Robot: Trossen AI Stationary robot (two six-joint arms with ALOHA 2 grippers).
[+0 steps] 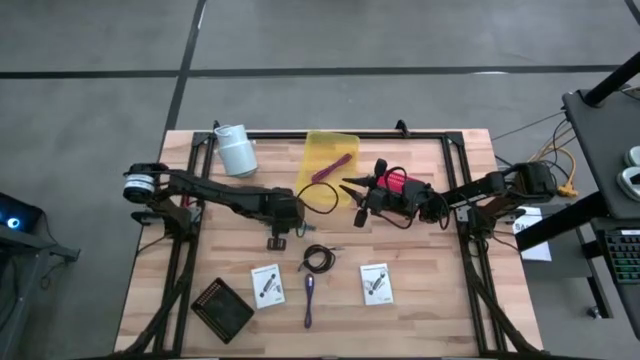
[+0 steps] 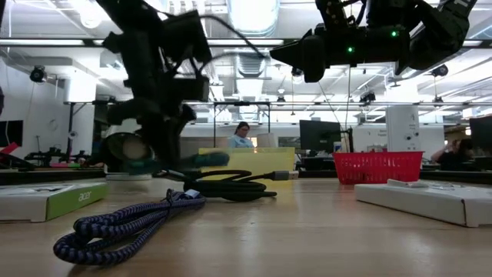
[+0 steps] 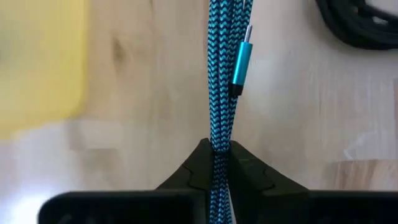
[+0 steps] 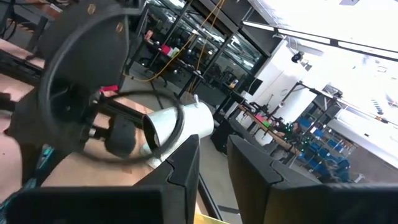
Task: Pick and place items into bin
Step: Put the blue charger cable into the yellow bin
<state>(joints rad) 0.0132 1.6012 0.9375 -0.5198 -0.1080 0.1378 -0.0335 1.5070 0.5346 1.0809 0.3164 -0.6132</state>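
Note:
My left gripper [image 3: 219, 163] hovers near the table's middle [image 1: 283, 228], shut on a teal braided cable [image 3: 222, 74] with a teal plug [image 3: 240, 62]. My right gripper [image 4: 213, 168] is open and holds nothing; it is raised above the table just right of the yellow bin [image 1: 352, 198]. The yellow bin [image 1: 330, 155] lies at the far middle with the magenta stick [image 1: 331, 168] in it. A coiled black cable [image 1: 318, 258], a purple braided cable [image 1: 309, 298] and two white cards [image 1: 267, 285] [image 1: 376, 283] lie flat on the near half. My left gripper pinches the bundled teal cable between its two fingers [image 3: 193, 171], several strands together [image 3: 217, 140]. The fingers lie across the strands. In the low view the teal cable [image 2: 207, 159] shows just above the tabletop, beside the gripper.
A white cylindrical cup [image 1: 237, 150] lies on its side at the far left of the table. A black square object [image 1: 222, 308] sits at the near left corner. In the low view a red basket [image 2: 377, 167] and a person [image 2: 242, 135] show beyond the table.

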